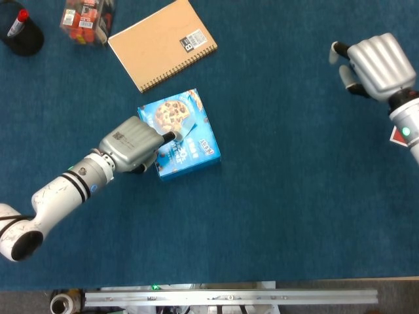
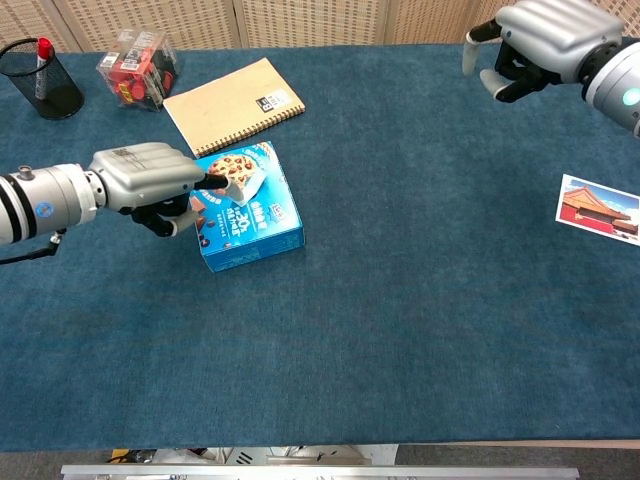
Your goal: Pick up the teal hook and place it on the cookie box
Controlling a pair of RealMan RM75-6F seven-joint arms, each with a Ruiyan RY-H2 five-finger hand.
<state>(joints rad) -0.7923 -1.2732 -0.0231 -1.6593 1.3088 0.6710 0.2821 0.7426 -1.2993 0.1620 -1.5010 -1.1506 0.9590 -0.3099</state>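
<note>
The left hand (image 1: 134, 144) lay at the left edge of the cookie box (image 1: 190, 154), knuckles up, with a pale-tipped black finger reaching over the box top. In the chest view the same hand (image 2: 150, 180) came in from the left, its fingertip resting on the cookie picture. The teal hook (image 1: 184, 130) showed only as a small pale piece at that fingertip, lying on the box top; its colour merged with the blue print, and I could not tell whether the hand pinched it or merely touched it. In the chest view the hook (image 2: 243, 181) sat near the middle of the box (image 2: 255, 225) top.

The right hand (image 1: 376, 65) hung well apart, over the far right of the blue table cloth (image 1: 281, 196), fingers curled inward with nothing in them; the chest view showed it (image 2: 535, 40) the same way near the top right corner.

A brown spiral notebook (image 1: 162, 42) lay just beyond the box, tilted. Further left stood a clear container of red items (image 1: 85, 19) and a black mesh cup with a red-capped pen (image 2: 40, 75). A postcard (image 2: 600, 208) lay at the right edge in the chest view.
</note>
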